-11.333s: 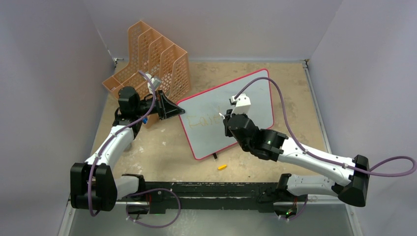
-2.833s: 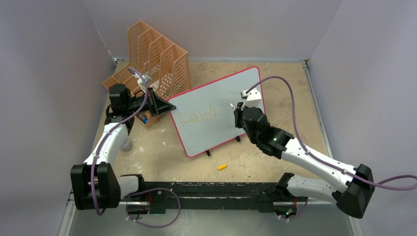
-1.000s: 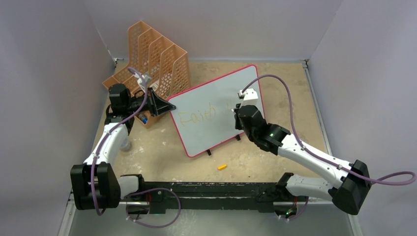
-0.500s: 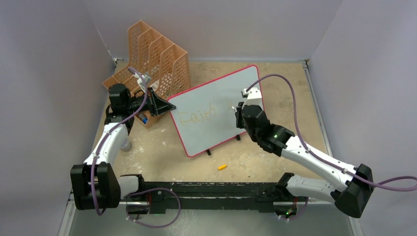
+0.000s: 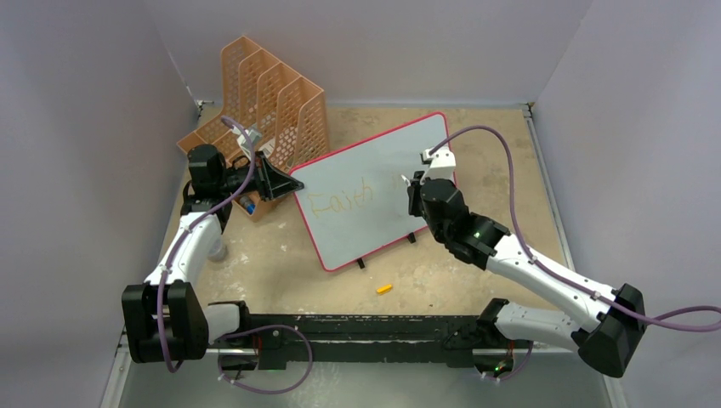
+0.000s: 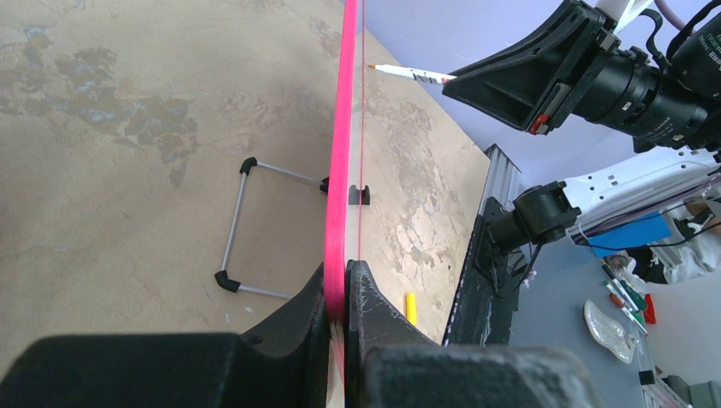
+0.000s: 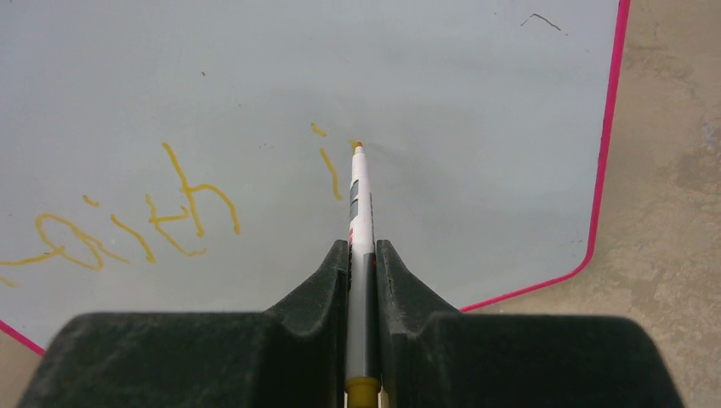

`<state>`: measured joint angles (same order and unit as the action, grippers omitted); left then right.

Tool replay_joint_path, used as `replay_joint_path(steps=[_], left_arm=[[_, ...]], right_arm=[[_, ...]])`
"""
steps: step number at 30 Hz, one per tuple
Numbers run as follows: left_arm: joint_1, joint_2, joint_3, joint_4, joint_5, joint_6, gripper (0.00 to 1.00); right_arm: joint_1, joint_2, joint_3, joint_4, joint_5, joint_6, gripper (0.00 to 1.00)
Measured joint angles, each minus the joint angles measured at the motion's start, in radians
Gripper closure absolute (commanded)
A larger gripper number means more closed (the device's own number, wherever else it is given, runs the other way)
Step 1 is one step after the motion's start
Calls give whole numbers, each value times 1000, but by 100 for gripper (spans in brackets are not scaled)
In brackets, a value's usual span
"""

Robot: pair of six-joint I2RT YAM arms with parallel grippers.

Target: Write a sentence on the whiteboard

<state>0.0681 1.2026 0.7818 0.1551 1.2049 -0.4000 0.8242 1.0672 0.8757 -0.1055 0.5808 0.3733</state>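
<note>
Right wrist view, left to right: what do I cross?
Written word of the sentence → lone i → marker → bare whiteboard → its pink frame → table.

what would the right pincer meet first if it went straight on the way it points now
The whiteboard: the marker clamped in the right pincer leads, its tip at or just off the board beside the yellow "i". Contact is unclear.

The pale whiteboard (image 5: 374,231), framed in red-pink, is propped at a tilt on the bench (image 5: 485,140), and the sentence (image 5: 340,201) is written only as "Faith i" in thin yellow strokes.
</note>
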Motion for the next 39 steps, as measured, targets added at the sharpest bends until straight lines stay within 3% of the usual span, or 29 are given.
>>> replay_joint_path(steps=[39], left_arm=[[1,0,0,-1,0,0,100]], right_arm=[[-30,26,0,14,-11,-9,100]])
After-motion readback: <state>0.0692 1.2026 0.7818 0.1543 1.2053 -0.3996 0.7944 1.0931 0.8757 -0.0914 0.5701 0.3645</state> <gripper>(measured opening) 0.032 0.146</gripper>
